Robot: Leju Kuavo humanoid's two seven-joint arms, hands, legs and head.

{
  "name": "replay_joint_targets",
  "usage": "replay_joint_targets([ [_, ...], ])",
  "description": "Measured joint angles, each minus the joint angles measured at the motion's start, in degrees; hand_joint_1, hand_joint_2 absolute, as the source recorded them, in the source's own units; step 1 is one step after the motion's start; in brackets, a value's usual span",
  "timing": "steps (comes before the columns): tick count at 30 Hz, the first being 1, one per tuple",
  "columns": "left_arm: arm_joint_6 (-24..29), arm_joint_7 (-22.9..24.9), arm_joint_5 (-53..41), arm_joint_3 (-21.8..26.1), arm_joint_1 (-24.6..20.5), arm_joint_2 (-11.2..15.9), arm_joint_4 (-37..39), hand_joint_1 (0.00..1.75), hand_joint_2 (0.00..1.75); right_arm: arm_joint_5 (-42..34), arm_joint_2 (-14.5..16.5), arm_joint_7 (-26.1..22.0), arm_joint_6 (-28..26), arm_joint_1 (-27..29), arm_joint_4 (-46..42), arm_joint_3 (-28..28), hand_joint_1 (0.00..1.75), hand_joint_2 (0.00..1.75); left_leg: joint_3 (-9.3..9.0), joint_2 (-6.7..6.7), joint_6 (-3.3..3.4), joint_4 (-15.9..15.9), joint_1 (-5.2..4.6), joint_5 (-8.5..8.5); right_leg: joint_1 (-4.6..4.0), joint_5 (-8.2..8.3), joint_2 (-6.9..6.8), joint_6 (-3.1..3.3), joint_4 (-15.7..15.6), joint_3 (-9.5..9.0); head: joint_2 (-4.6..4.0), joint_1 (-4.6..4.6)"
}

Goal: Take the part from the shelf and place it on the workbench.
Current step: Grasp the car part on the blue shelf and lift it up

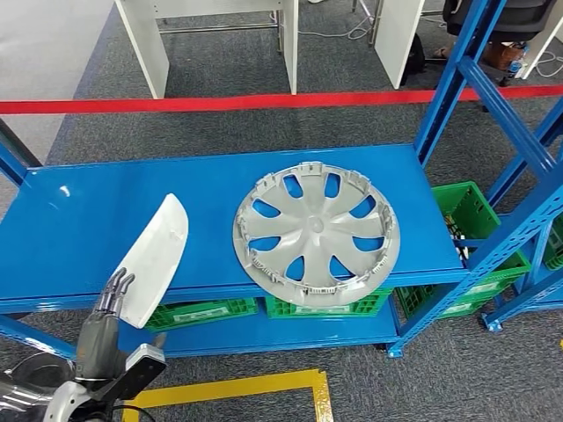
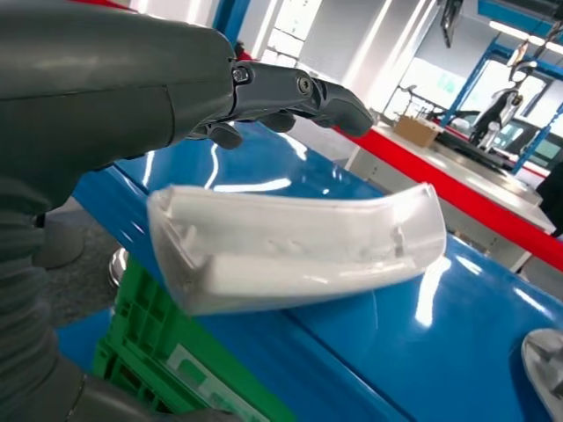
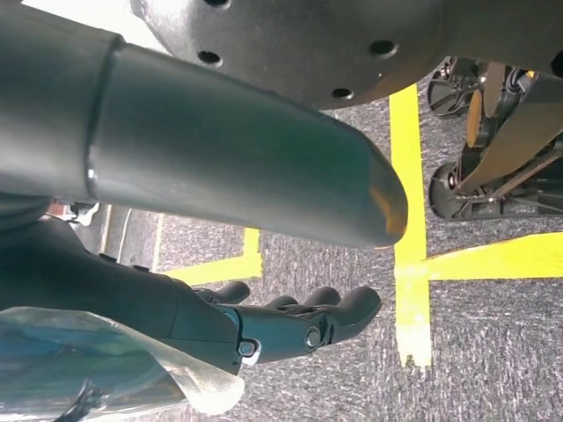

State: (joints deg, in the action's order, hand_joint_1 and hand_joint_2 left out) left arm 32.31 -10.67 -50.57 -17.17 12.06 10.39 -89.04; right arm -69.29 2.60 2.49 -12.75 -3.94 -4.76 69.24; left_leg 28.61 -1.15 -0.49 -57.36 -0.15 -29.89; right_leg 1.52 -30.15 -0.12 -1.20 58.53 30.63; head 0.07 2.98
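Shelf layout, as I see it

Wheel cover (image 1: 317,232) lies flat on the shelf (image 1: 79,224), right of centre. Curved part (image 1: 154,258) overhangs the front edge at left, by my left hand (image 1: 106,325). Crates (image 1: 325,307) sit on the tier below

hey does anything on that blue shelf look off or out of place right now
Mostly no. The silver wheel cover lies flat but overhangs the front edge of the blue shelf. The white part is tilted beside the left hand.

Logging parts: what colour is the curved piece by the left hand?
White, slightly translucent part; the left wrist view shows it best.
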Motion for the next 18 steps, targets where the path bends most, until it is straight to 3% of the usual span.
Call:
replay_joint_targets([
  [18, -1.40, 0.09, -1.54, -1.51, -7.15, -2.62, 8.95, 0.00, 1.75, -0.44, -1.32, 0.07, 0.84, 0.01, 0.00, 0.95, 0.00, 0.00, 0.00, 0.00, 0.00, -0.01, 0.00, 0.00, 0.01, 0.00, 0.01, 0.00, 0.00, 0.02, 0.00, 0.00],
])
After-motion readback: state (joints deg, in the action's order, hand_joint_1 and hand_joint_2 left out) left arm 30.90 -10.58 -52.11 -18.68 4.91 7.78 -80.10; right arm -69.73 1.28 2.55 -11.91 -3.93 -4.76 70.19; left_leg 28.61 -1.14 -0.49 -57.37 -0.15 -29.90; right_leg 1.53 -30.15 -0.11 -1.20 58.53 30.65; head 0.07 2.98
